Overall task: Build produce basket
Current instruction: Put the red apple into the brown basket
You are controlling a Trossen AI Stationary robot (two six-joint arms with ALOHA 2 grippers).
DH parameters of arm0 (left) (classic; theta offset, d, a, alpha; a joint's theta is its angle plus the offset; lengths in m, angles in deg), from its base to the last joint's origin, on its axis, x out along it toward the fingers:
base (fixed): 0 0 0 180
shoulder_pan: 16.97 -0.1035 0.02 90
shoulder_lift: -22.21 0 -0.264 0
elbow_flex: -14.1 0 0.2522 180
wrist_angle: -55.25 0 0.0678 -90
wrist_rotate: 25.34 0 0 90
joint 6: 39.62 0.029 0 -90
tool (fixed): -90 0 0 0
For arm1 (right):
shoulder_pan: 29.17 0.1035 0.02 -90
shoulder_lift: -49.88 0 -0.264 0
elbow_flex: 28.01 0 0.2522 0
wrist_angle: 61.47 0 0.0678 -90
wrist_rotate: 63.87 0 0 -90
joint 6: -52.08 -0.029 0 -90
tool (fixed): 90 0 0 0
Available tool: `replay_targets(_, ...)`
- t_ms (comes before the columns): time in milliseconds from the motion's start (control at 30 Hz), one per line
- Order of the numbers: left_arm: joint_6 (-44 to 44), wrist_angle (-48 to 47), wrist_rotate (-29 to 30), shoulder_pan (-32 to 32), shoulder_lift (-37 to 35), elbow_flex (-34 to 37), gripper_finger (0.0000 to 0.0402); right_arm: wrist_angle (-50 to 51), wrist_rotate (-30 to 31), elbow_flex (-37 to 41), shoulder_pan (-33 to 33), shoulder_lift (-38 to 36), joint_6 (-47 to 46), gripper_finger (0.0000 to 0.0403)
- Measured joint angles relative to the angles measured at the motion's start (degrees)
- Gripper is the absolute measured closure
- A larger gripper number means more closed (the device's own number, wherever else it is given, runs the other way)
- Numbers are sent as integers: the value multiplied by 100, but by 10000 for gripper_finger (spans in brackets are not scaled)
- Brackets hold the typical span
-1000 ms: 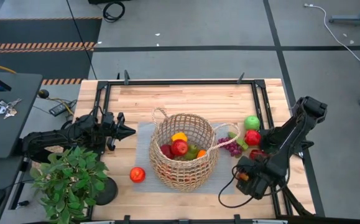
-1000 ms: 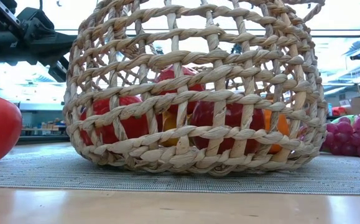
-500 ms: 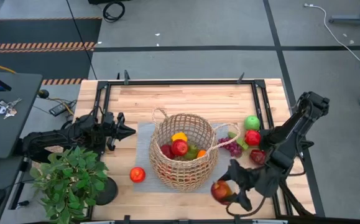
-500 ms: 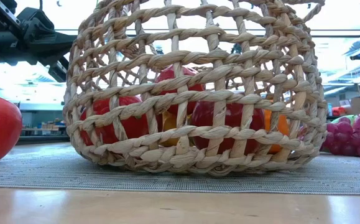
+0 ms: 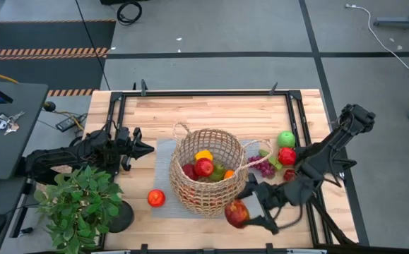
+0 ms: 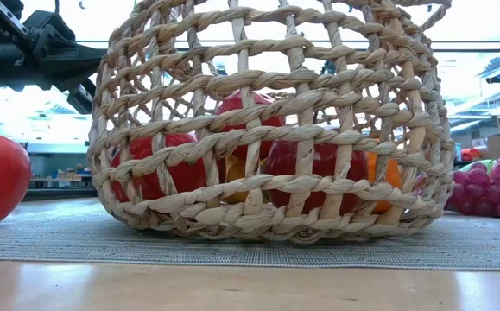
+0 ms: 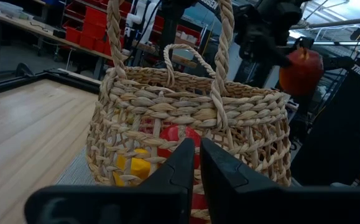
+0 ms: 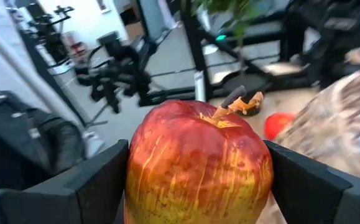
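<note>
the right gripper (image 5: pixel 241 214) holds a red-and-yellow apple (image 5: pixel 236 212) between its two fingers, stem up, lifted off the table just beside the basket's (image 5: pixel 208 171) near rim, placed, it seems, to carry over the edge and drop in. the basket stands mid-table on a grey mat (image 5: pixel 163 164), already part filled. the left gripper (image 5: pixel 147 149), pinched shut and empty, waits beside the basket

The basket (image 5: pixel 208 169) sits mid-table on a mat (image 5: pixel 163 159), produce inside. One apple (image 5: pixel 156 198) lies left of it beside a potted plant (image 5: pixel 77 204); grapes (image 5: pixel 262 166) and two more apples (image 5: pixel 287 148) lie right.
</note>
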State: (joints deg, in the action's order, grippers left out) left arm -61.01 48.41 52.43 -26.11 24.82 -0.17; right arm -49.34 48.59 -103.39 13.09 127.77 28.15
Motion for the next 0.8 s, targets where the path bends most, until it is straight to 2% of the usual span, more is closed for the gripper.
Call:
replay_targets(333,-2,0,0,2,0,2,367,-52,-669,0,-1170,-79,1178,55)
replay_targets(633,-2,0,0,0,-2,1,372,-45,-1737,0,-2289,-138,1826,55)
replay_targets(800,1,2,0,1,-2,1,372,-48,-1851,0,-2693,-151,2464,55)
